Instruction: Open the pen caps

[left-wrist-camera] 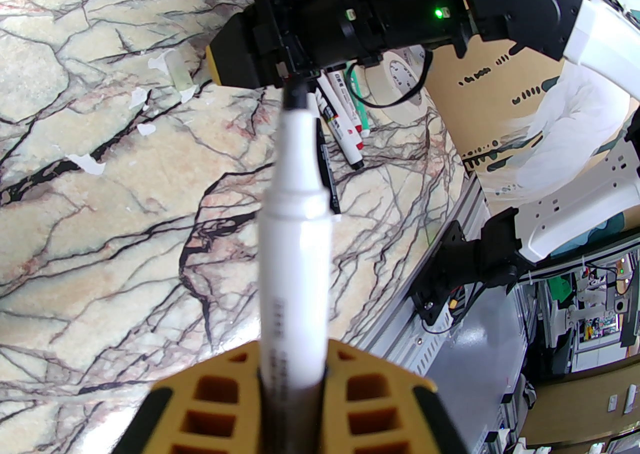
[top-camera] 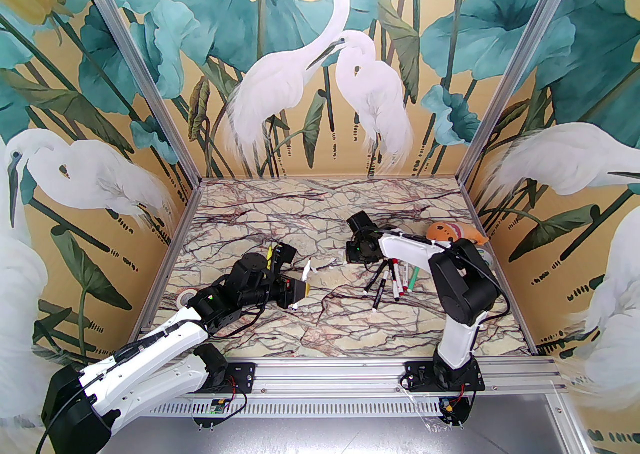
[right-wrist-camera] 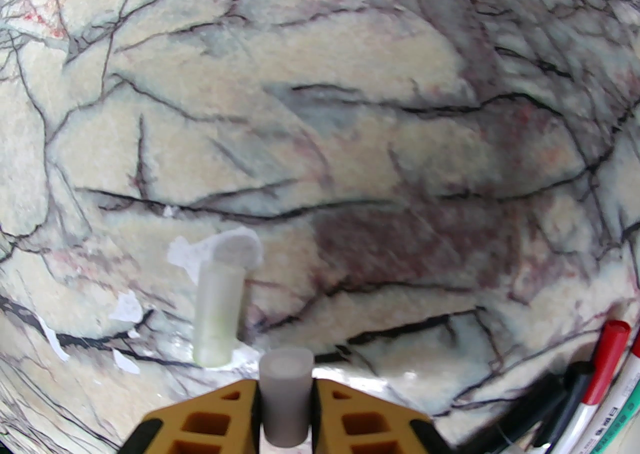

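The left gripper (left-wrist-camera: pixel 292 382) clamped a white pen (left-wrist-camera: pixel 295 221), the right gripper (right-wrist-camera: pixel 285 394) pinched a grey cap (right-wrist-camera: pixel 285 372); bare tabletop (top-camera: pixel 310 201) stretched toward the far edge.

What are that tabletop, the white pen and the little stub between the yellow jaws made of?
Tabletop: looks like veined cream marble, though peeling white scraps hint at a printed film; hard to say. White pen: smooth, faintly glossy plastic, with a moulded step and printed lettering. Stub: probably matte greyish plastic, evenly coloured, soft-edged.
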`<state>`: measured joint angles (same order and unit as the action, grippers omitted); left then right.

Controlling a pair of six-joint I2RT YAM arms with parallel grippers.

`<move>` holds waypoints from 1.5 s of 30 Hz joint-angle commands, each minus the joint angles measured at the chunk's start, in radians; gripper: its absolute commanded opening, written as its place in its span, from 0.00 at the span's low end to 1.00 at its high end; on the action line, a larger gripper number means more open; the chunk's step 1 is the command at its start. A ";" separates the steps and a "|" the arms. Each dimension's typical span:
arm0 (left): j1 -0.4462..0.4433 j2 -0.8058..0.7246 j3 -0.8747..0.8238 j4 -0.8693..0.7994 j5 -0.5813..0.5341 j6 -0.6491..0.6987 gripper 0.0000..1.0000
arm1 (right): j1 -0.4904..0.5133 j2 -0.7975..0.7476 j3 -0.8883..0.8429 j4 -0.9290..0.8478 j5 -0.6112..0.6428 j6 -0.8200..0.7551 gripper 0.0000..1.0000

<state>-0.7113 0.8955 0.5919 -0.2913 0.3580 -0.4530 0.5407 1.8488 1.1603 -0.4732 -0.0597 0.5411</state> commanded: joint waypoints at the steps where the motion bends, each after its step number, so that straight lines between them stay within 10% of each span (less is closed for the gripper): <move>1: 0.009 -0.015 0.003 -0.014 -0.016 -0.005 0.09 | -0.014 0.024 -0.010 0.059 -0.057 0.044 0.25; 17: 0.009 -0.014 -0.001 -0.020 -0.021 -0.013 0.10 | -0.033 0.032 -0.018 0.074 -0.085 0.046 0.33; 45: 0.009 0.052 0.122 -0.225 -0.328 -0.061 0.08 | -0.013 -0.493 -0.292 0.290 -0.182 -0.025 0.58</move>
<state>-0.7105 0.9188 0.6724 -0.4667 0.1066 -0.5129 0.5179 1.4166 0.9047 -0.2268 -0.2123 0.5262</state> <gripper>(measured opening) 0.182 0.567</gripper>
